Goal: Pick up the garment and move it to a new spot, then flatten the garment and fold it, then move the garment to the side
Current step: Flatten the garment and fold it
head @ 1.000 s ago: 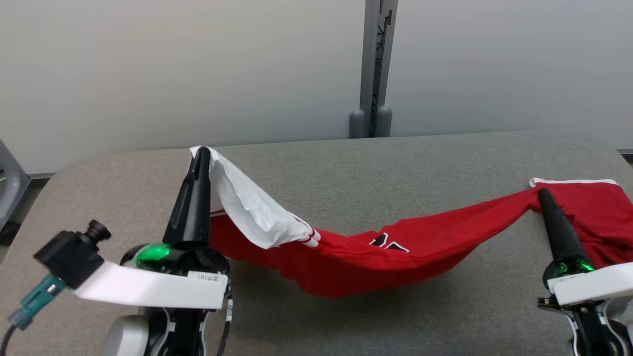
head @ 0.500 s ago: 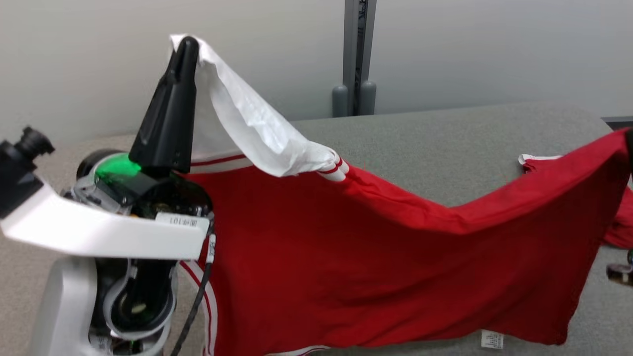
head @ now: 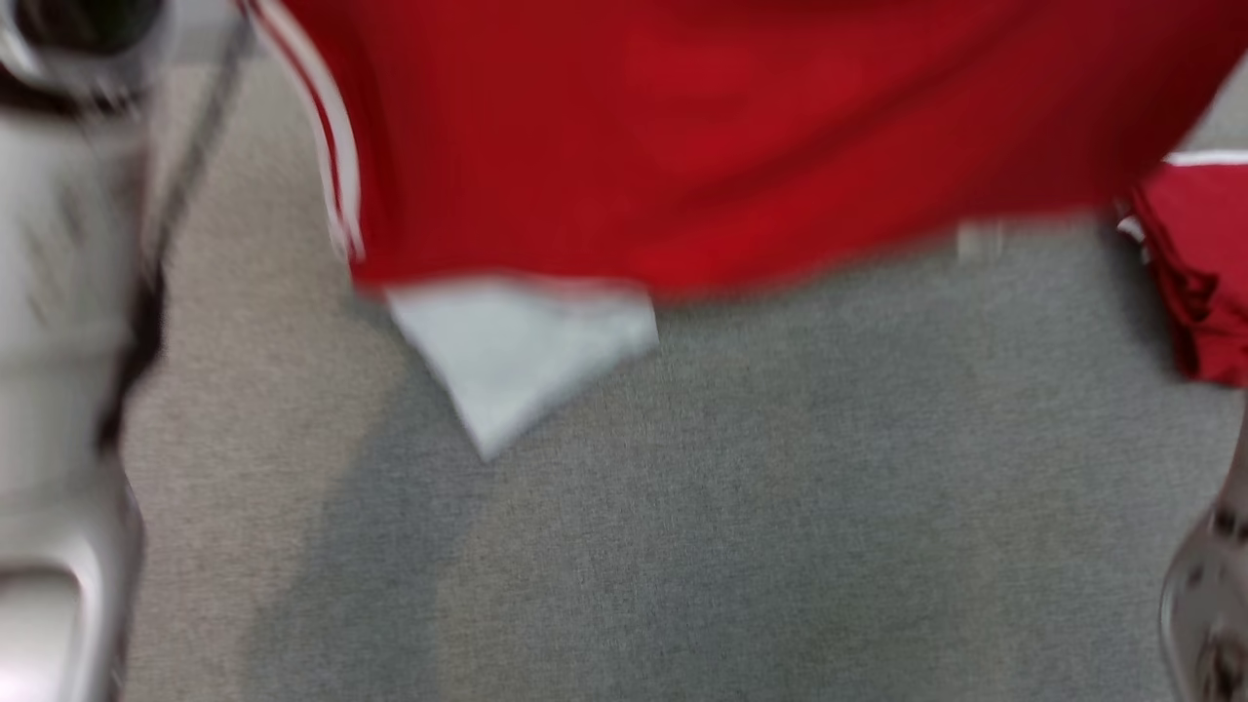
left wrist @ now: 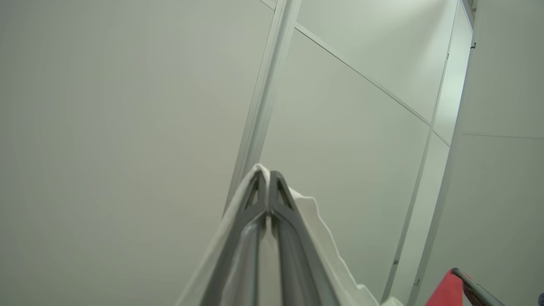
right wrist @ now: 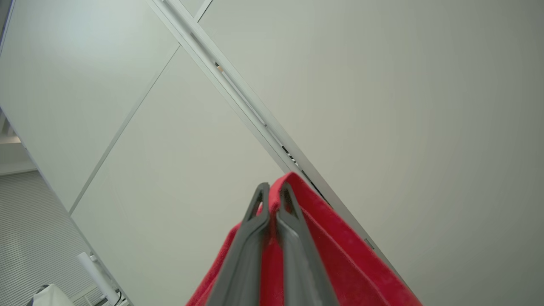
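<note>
The red knit garment with white striped trim (head: 702, 136) hangs blurred across the top of the head view, a white flap (head: 517, 351) dangling from its hem over the grey felt-like tabletop (head: 780, 546). At the bottom middle of each wrist view the fingers are pressed together on cloth: the left gripper (left wrist: 267, 178) on a thin white edge, the right gripper (right wrist: 274, 189) on a red fold. Both bites sit near the fingertips, so a fast swing or uneven pull between the arms could likely slip a corner free and drop it crumpled.
</note>
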`<state>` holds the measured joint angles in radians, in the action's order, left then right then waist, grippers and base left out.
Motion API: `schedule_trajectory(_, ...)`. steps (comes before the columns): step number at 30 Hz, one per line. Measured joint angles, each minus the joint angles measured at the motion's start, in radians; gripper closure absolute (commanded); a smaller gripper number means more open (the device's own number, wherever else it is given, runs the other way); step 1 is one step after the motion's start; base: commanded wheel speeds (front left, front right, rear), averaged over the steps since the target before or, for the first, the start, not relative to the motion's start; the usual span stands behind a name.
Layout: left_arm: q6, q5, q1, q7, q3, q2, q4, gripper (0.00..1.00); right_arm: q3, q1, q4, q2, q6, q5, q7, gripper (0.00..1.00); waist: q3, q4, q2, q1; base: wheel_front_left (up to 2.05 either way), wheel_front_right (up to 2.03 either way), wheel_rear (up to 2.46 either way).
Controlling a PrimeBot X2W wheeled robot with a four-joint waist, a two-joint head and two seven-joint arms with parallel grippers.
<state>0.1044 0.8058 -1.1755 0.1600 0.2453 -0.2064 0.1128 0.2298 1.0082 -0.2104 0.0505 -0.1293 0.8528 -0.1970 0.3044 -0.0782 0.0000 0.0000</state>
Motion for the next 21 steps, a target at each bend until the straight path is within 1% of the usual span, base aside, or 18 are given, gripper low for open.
schedule_trajectory(4, -0.026, -0.058, -0.268, -0.100, -0.007, 0.020, 0.201, 1.00, -0.061, 0.267, -0.185, -0.001, 0.000, -0.072, 0.109, 1.00, 0.092, -0.007, 0.0000, 0.0000, 0.00, 0.00, 0.00)
schedule_trajectory(5, -0.045, -0.074, -0.317, -0.130, -0.001, 0.026, 0.238, 1.00, -0.074, 0.318, -0.222, -0.001, 0.000, -0.087, 0.142, 1.00, 0.112, -0.008, 0.0000, 0.0000, 0.00, 0.00, 0.00)
schedule_trajectory(7, -0.121, -0.093, -0.394, -0.202, 0.020, 0.040, 0.294, 1.00, -0.101, 0.400, -0.291, 0.001, 0.000, -0.105, 0.203, 1.00, 0.149, -0.006, 0.0000, 0.0000, 0.00, 0.00, 0.00)
schedule_trajectory(10, -0.161, -0.089, -0.456, -0.294, 0.014, 0.078, 0.358, 1.00, -0.138, 0.468, -0.367, 0.000, 0.000, -0.113, 0.263, 1.00, 0.196, 0.009, 0.0000, 0.0000, 0.00, 0.00, 0.00)
schedule_trajectory(13, -0.184, -0.077, -0.440, -0.329, 0.024, 0.089, 0.422, 1.00, -0.180, 0.480, -0.451, 0.008, 0.000, -0.119, 0.306, 1.00, 0.241, 0.032, 0.0000, 0.0000, 0.00, 0.00, 0.00)
schedule_trajectory(17, -0.200, -0.064, -0.291, -0.365, 0.034, 0.089, 0.506, 1.00, -0.242, 0.394, -0.561, 0.029, 0.000, -0.112, 0.354, 1.00, 0.289, 0.071, 0.0000, 0.0001, 0.00, 0.00, 0.00)
schedule_trajectory(21, -0.218, -0.046, -0.167, -0.384, 0.046, 0.080, 0.525, 1.00, -0.291, 0.316, -0.635, 0.061, 0.000, -0.081, 0.386, 1.00, 0.323, 0.097, 0.0000, 0.0001, 0.00, 0.00, 0.00)
